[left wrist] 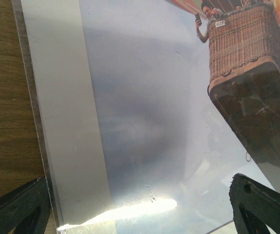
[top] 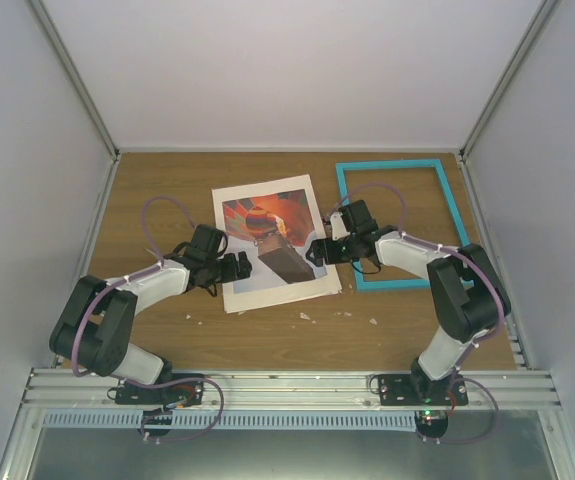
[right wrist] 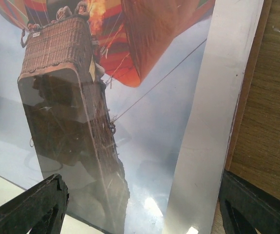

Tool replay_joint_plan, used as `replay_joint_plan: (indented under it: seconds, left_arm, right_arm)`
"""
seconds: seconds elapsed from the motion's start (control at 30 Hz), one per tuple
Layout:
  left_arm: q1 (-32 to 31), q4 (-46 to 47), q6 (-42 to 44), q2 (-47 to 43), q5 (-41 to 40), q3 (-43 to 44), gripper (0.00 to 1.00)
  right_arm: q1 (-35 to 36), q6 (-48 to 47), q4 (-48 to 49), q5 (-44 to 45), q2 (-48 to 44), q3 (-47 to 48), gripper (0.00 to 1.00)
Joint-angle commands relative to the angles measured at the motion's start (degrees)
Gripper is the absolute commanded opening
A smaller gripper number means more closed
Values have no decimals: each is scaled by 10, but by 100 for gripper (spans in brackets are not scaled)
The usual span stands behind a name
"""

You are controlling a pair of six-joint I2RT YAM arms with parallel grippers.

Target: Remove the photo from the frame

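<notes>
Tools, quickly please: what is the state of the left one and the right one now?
Left tool: open, holding nothing, above the photo.
Right tool: open, holding nothing, above the photo.

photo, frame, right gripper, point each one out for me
the photo [top: 257, 215], top external view, on the orange balloon print
the frame [top: 388, 164], top external view, on its far turquoise rail
the right gripper [top: 316, 252], top external view, midway between its fingertips
</notes>
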Motion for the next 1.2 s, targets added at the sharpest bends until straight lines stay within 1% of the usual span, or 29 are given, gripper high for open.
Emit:
replay_joint_plan:
  seconds: [0.0,0.37,0.7,0.9,1.17]
  left_arm:
    - [-6,20,-5,7,6,3,99]
    - [-2,32,-19,-3,14,0,99]
    - [28,39,-21,-4,21,1,99]
    - [43,44,-18,10,30,20,99]
    - [65,37,-4,34,9,62,99]
  right_arm:
    - [6,4,9,-27,-12,11,83]
    - [4,15,46,-79,13,9,82]
    - [-6,22,77,-133,39,13,82]
    - [-7,21,77,-142,61,38,82]
    - [-8,16,73,-134,97,79,82]
